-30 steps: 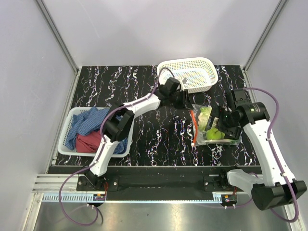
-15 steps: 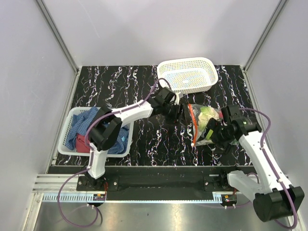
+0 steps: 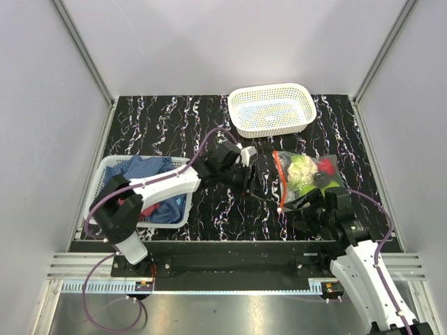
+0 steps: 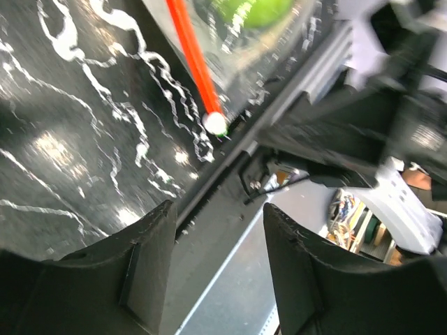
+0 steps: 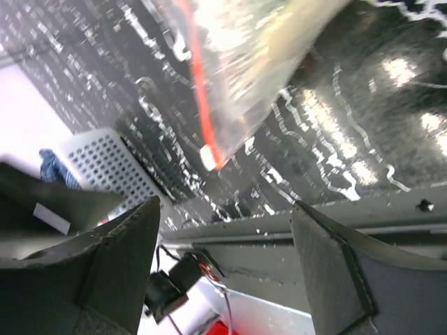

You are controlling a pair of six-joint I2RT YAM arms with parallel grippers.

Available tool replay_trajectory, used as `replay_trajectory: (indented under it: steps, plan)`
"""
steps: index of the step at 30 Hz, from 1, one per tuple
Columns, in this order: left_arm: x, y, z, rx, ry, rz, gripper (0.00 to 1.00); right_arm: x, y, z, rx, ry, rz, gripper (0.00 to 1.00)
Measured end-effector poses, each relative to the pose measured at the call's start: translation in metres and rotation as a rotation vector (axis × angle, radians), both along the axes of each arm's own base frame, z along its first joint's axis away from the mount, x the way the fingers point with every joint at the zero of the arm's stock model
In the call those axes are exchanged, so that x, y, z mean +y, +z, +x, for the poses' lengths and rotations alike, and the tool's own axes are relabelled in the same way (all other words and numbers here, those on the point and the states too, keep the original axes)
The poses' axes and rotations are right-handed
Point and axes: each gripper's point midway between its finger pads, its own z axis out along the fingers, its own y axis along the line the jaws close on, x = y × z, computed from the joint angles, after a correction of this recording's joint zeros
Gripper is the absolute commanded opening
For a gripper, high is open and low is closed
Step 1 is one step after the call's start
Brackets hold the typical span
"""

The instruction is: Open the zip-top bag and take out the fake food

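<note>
Top external view has the zip-top bag lying flat on the black marbled desk, right of the middle and just nearer than the white perforated basket at the far edge. Its orange-red zip strip runs down the side that faces the left arm. Through the clear plastic show a pale cabbage-like piece, a red piece, a dark purple ball and a lime-green fruit, all inside the bag. At the left of the desk a second white basket holds blue and red cloths. The left arm reaches across the middle of the desk and ends just left of the zip strip; the right arm ends near the bag's near edge. From the left wrist, the left pincer is released, its two dark fingers spread with only the desk edge and the rail between them, and the strip's white end piece lies ahead of it, apart from both fingers. From the right wrist, the right pincer is released too (wide, with nothing in it), and the bag's near corner lies beyond the fingertips, not between them. Whether the mouth is sealed cannot be told.
</note>
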Motion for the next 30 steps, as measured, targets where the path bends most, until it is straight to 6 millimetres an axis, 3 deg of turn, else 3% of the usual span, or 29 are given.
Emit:
replay_trajectory:
  steps: [4, 10, 22, 26, 30]
  plan:
    - [0.006, 0.012, -0.014, 0.001, 0.000, -0.040, 0.56, -0.002, -0.016, 0.003, 0.027, -0.043, 0.008, 0.76]
    - [0.002, 0.015, -0.024, 0.015, -0.009, -0.062, 0.56, -0.004, -0.014, 0.016, 0.004, -0.096, 0.018, 0.73]
    - [-0.004, 0.022, -0.028, 0.027, -0.026, -0.098, 0.57, -0.006, -0.035, 0.026, 0.079, -0.129, -0.010, 0.57]
    - [-0.007, 0.017, -0.028, 0.051, -0.030, -0.083, 0.56, -0.007, -0.038, 0.031, 0.081, -0.136, -0.017, 0.46]
    - [-0.014, 0.006, -0.025, 0.090, -0.035, -0.052, 0.56, -0.007, -0.040, 0.034, 0.069, -0.138, -0.015, 0.19]
